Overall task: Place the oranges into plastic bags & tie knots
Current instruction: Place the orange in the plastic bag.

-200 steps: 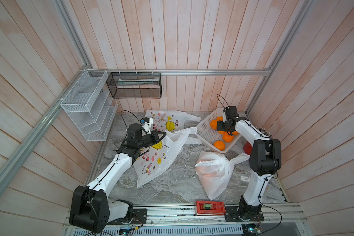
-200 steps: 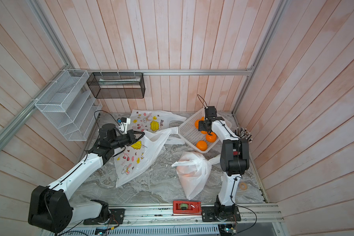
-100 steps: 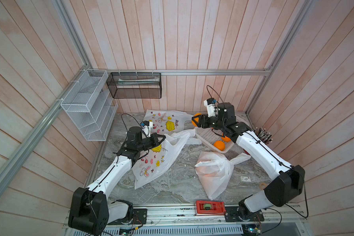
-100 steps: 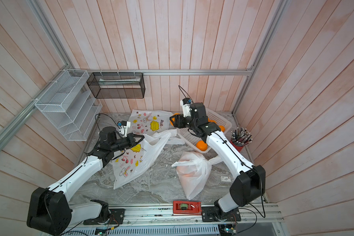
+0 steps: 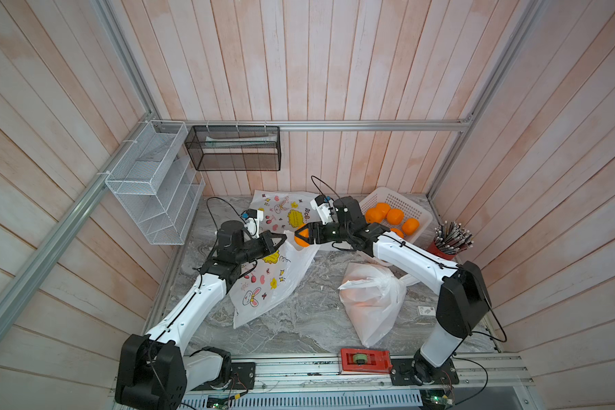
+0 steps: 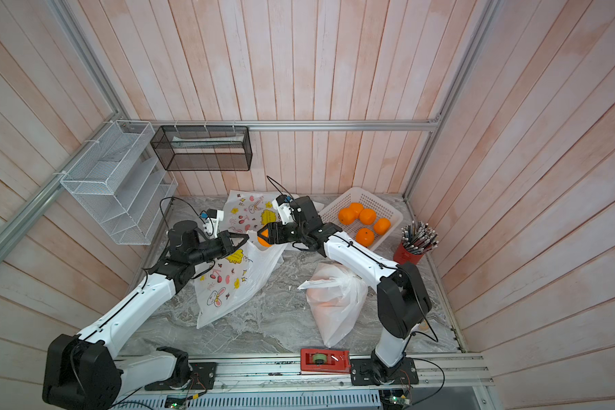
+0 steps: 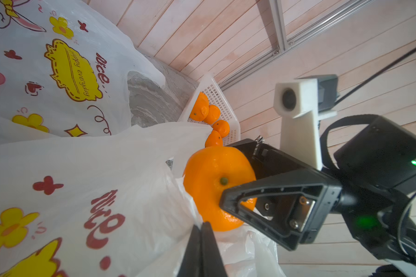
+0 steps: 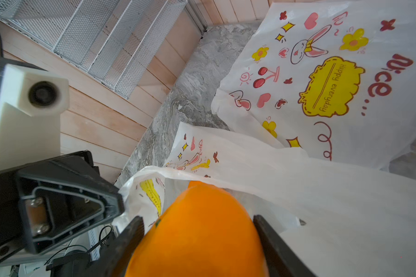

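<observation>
The orange (image 5: 303, 242) (image 6: 264, 241) is clamped in the right gripper (image 5: 299, 238) (image 6: 261, 237), off the desk (image 5: 299, 319), above its back middle and right at the raised mouth of the printed bag (image 5: 267, 280); only the right wrist view shows a finger (image 8: 130, 235) pressed on each side of the orange (image 8: 197, 239), with the bag's opening just beyond; only the left wrist view shows the whole green stem spot, and the left gripper (image 7: 200, 249) with its fingers pinched together on the bag's edge; only the top views take in the whole tied bag (image 5: 373, 301), lying toward the near right of the desk; a flat printed bag (image 5: 284, 207) lies at the back edge; five more oranges (image 6: 367, 216) lie in the white basket (image 5: 402, 200) at the back right corner; the right arm stretches long from the near right edge toward the middle, gripper level, pointing at the left arm; the left arm rises from the near left corner, gripper level; the two tips almost meet.
</observation>
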### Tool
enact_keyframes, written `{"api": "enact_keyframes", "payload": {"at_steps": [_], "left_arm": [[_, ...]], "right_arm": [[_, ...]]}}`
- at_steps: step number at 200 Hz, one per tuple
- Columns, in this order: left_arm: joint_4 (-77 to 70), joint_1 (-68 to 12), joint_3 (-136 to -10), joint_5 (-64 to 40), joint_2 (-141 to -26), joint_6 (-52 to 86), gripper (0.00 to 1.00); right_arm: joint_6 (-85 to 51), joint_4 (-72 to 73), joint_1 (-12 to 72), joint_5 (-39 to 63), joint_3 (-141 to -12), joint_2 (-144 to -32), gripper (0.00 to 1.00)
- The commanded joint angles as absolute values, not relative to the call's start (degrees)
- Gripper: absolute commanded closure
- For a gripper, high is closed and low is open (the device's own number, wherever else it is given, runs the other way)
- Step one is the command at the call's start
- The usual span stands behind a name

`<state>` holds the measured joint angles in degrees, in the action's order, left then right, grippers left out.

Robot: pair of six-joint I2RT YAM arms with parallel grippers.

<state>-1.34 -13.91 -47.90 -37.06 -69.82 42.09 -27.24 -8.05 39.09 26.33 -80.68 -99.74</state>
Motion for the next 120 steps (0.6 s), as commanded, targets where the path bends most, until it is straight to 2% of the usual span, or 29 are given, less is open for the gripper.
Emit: {"api": "enact_keyframes", "payload": {"at_steps": [1,87,120], "left_arm": [[-2.96,-13.71,-47.37,-36.97,-68.67,42.69,1.0],[-6.09,-13.71,-44.39,-37.35,-66.46,45.14,1.0],[-6.54,-13.71,-42.18,-35.2,-65.3,46.26,1.0]], "right_arm": [[-29.27,-5.09,40.24,29.27,-79.82,-101.69,0.46],[-31.85,-2.03,43.59,33.14,-82.33,-110.96,0.42],[-32.47,-1.22,44.47,33.58,-82.44,-112.58,0.28]]}}
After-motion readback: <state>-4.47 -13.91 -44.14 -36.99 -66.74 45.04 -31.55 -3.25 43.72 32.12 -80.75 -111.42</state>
